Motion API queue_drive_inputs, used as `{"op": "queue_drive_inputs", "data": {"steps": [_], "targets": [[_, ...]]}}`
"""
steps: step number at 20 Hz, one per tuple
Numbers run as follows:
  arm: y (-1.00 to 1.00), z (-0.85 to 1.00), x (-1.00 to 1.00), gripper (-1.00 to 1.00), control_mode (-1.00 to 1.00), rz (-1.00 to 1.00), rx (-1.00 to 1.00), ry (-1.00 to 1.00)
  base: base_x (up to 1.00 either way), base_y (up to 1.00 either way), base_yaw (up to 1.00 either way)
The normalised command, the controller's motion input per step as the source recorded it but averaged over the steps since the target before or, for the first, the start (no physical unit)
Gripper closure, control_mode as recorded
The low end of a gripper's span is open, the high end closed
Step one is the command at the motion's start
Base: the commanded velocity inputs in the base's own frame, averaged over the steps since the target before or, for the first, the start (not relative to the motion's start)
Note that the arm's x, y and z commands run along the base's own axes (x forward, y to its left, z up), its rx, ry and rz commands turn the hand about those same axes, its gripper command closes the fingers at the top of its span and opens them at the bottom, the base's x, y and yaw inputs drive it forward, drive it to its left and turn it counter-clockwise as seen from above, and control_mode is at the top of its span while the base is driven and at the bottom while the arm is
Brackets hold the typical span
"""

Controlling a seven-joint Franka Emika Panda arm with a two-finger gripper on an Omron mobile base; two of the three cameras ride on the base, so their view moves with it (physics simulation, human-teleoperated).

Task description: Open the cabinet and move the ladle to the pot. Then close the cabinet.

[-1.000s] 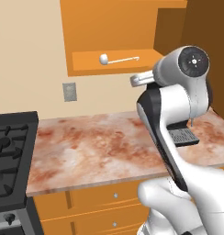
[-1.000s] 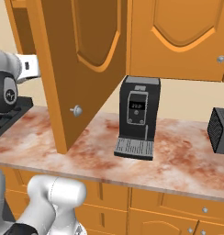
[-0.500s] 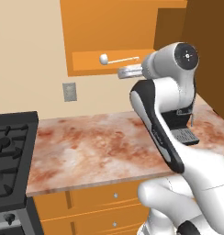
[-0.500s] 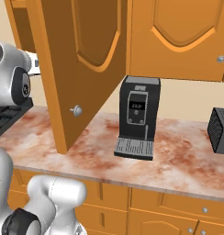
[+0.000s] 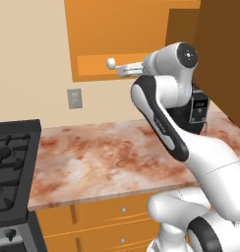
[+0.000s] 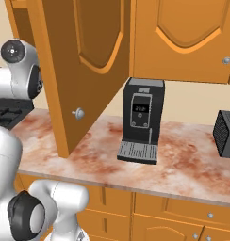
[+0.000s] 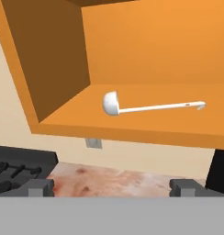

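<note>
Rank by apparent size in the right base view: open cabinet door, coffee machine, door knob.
1. Open cabinet door, largest by far, though it also stands nearest the camera.
2. Coffee machine.
3. Door knob, smallest.

Beige wall (image 5: 28, 59), marbled countertop (image 5: 97, 162) — black stove (image 5: 9, 172), orange drawers (image 6: 183, 216) below

Place: a home kitchen, rendered rather than filmed.
Cabinets: orange wooden wall cabinet (image 6: 88, 70) standing open, drawer fronts (image 5: 117, 216) running below.
Counter: reddish marbled countertop (image 5: 107, 162) stretching along a cream wall.
Cooking: black gas stove (image 5: 9, 172) sitting at the left end.
Appliances: black coffee machine (image 6: 141, 120) standing on the counter.
Utensil: ladle (image 7: 146, 105) lying on the shelf.
Wall: outlet plate (image 5: 74, 98) showing.
</note>
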Motion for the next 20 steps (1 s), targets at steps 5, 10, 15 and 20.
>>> {"op": "queue_drive_inputs", "data": {"steps": [5, 10, 15, 20], "targets": [[0.17, 0.00, 0.56, -1.00, -1.00, 0.02, 0.00, 0.08, 0.00, 0.00, 0.00], [0.08, 0.00, 0.54, -1.00, -1.00, 0.00, 0.00, 0.07, 0.00, 0.00, 0.00], [0.01, -0.01, 0.50, -1.00, -1.00, 0.00, 0.00, 0.00, 0.00, 0.00, 0.00], [0.14, -0.05, 0.40, -1.00, -1.00, 0.00, 0.00, 0.00, 0.00, 0.00, 0.00]]}}
